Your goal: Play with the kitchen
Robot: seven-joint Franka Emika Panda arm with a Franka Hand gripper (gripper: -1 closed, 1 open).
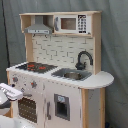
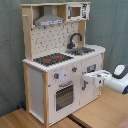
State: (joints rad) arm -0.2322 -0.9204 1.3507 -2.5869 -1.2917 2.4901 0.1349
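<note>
On the wooden surface point(image 2: 100, 117) stands the toy kitchen point(image 2: 60, 60), upright, filling both exterior views. At 3 o'clock in the second exterior view, the white claw point(image 2: 86, 79) sits level before the cabinet door point(image 2: 91, 75), right of the oven door point(image 2: 65, 95); whether it is spread cannot be told. Faucet point(image 1: 83, 59) stands behind the sink point(image 1: 73, 74).
</note>
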